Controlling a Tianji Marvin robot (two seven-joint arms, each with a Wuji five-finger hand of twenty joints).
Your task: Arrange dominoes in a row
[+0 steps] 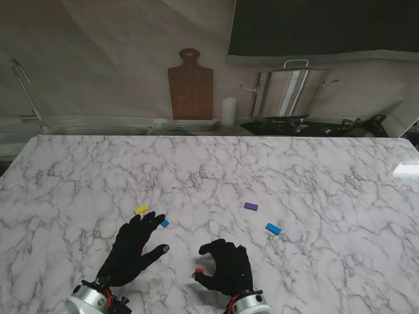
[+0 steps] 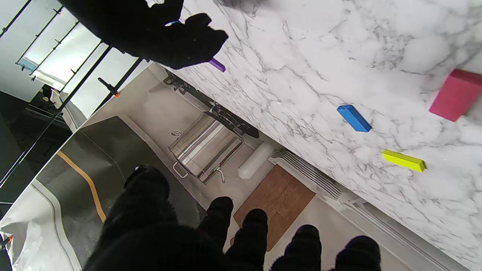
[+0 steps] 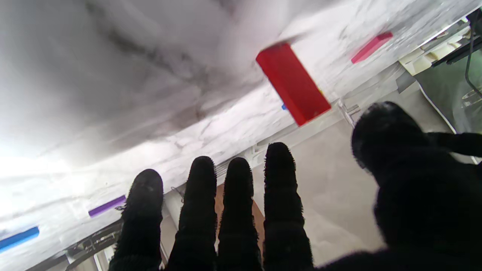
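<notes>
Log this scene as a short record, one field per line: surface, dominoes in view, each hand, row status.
surface: marble table
dominoes: yellow domino, purple domino, blue domino, small blue domino, red domino, pink domino
left hand: open, fingers spread, holding nothing, beside the small blue domino
right hand: fingers curled, apart from the red domino in the wrist view
row status: not begun; pieces scattered and apart

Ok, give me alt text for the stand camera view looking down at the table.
Two black-gloved robot hands are held over a white marble table, the right hand curled beside a small red domino, the left hand spread open. Yellow, purple and two blue dominoes lie scattered beyond them.
</notes>
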